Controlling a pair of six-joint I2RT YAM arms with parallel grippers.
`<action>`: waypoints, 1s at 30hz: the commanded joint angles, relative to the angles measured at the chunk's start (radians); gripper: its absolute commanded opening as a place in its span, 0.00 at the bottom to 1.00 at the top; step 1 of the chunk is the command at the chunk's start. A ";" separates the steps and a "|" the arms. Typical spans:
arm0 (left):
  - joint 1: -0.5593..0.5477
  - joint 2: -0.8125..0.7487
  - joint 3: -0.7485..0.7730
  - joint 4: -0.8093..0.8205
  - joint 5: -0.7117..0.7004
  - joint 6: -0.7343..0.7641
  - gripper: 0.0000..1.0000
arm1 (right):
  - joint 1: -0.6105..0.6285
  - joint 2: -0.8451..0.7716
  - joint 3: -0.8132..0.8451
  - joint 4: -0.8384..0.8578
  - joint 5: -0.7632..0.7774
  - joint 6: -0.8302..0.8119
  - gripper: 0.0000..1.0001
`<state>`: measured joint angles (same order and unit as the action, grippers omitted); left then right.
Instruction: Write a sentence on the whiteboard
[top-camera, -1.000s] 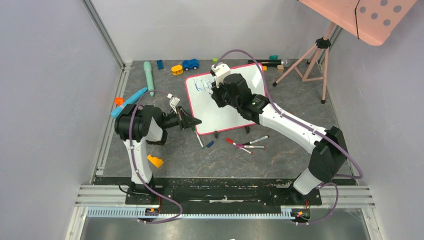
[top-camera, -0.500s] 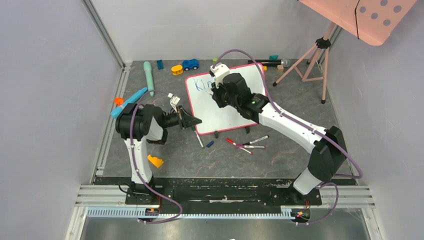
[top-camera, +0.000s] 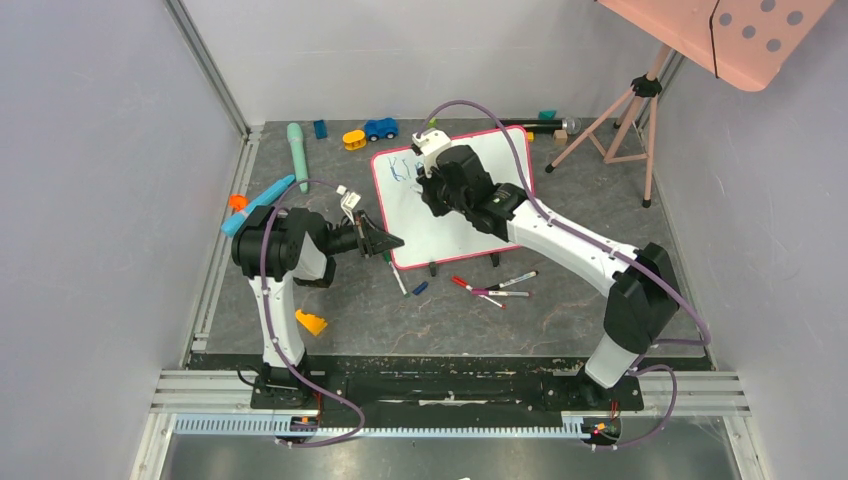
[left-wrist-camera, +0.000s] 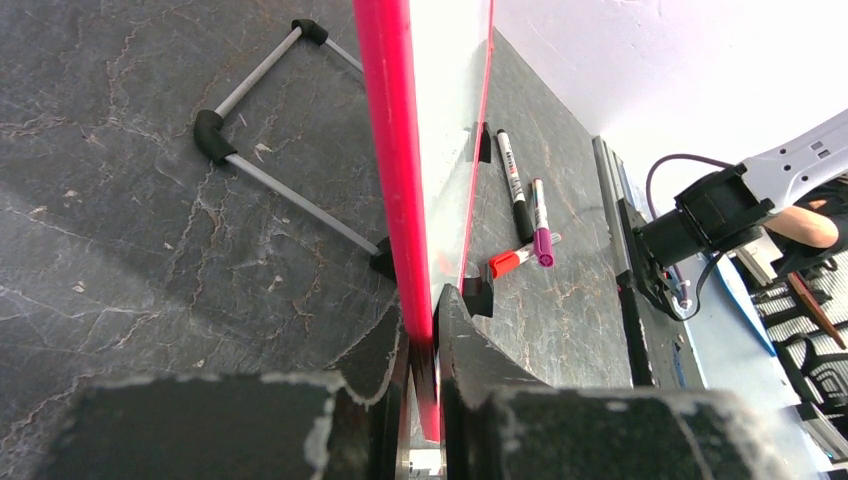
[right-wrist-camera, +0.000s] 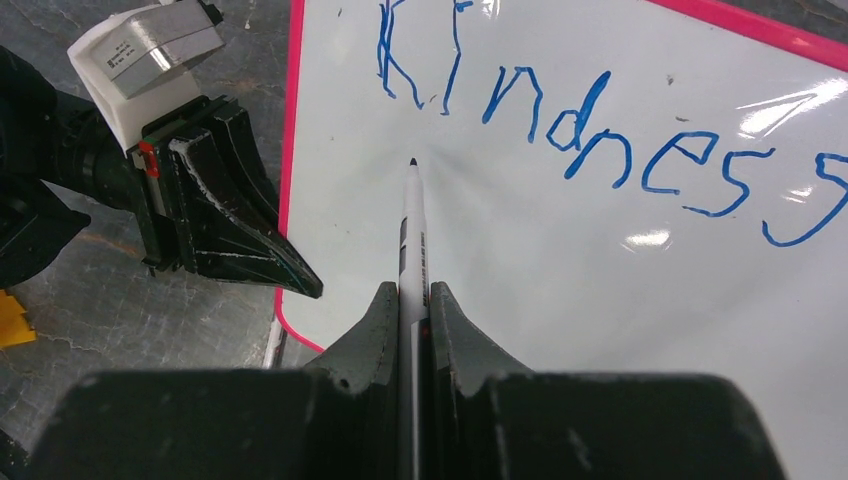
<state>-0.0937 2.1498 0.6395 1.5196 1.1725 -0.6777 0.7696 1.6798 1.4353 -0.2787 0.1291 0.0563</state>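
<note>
While whiteboard (top-camera: 430, 235) near-left edge is being clamped by left gripper (left-wrist-camera: 422, 305) | marker (right-wrist-camera: 412, 220) is being pinched by right gripper (right-wrist-camera: 412, 292), below "Kindness" | sentence (right-wrist-camera: 585, 115) is being written: one word done, remainder outstanding.

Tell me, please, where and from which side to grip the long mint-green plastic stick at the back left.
Probably grip the long mint-green plastic stick at mid-length from straight above, closing across its narrow width: it lies flat on the grey table, both long sides free.
</note>
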 joint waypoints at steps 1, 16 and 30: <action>0.013 0.023 -0.010 0.037 -0.132 0.176 0.03 | 0.004 0.001 0.059 0.018 -0.006 0.001 0.00; 0.007 -0.053 -0.095 0.038 -0.162 0.277 0.02 | 0.004 -0.062 0.007 0.022 0.002 0.008 0.00; 0.003 0.013 0.027 0.037 0.044 0.213 0.02 | 0.002 -0.068 0.013 0.013 0.020 0.006 0.00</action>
<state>-0.0986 2.1330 0.6640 1.5105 1.2343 -0.6044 0.7696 1.6512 1.4422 -0.2794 0.1337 0.0593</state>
